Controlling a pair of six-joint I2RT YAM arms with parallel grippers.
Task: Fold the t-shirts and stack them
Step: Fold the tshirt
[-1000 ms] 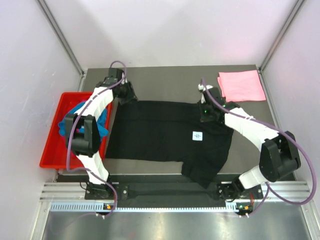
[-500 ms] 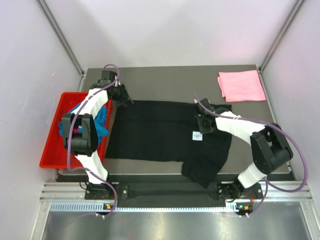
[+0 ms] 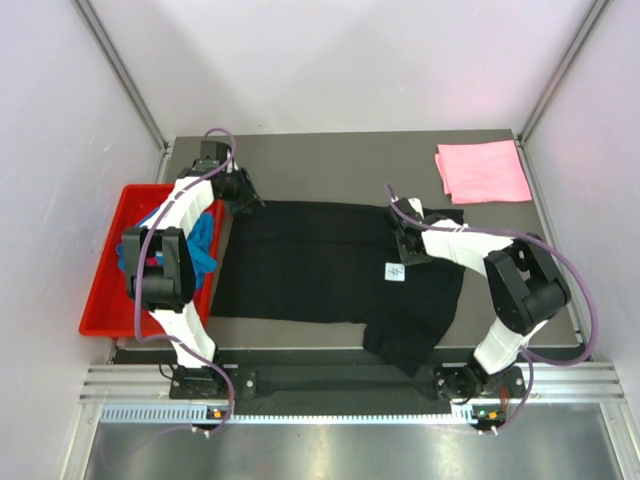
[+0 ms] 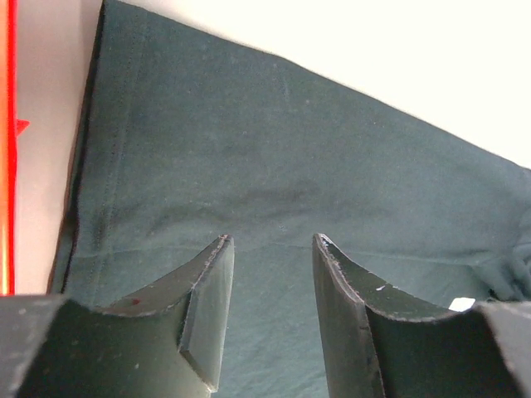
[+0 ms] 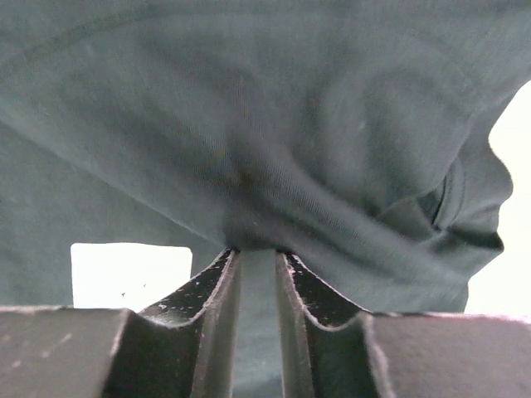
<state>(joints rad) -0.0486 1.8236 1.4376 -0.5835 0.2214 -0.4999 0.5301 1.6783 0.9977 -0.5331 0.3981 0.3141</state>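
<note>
Observing the black t-shirt [image 3: 330, 270] laid out flat across the middle of the table [image 3: 330, 160], its white label [image 3: 395, 271] right of centre and one sleeve hanging over the near edge at lower centre of the overhead view.

We note the left gripper [image 4: 272, 240] at the upper left corner of the shirt, just beside the red tray [image 3: 100, 290]. Its fingers are spread and hover over the hem with nothing between them. We judge it is placed there to take that corner for a fold.

The right gripper [image 5: 255, 251] sits low on the upper right part of the shirt, near the collar. Its fingers stand only narrowly apart, and a pucker of cloth runs up to the tips. We cannot tell whether the cloth is pinched or merely touches the tips.

A pink t-shirt [image 3: 483, 171] lies folded at the upper right corner of the table, well apart from the black one; we take it as the start of the stack. A turquoise t-shirt [image 3: 205, 245] lies bunched in the tray, partly hidden by the left arm, and not yet folded.

With both arms set at opposite far corners, we judge the step in hand is flattening or the first fold of the black shirt.
</note>
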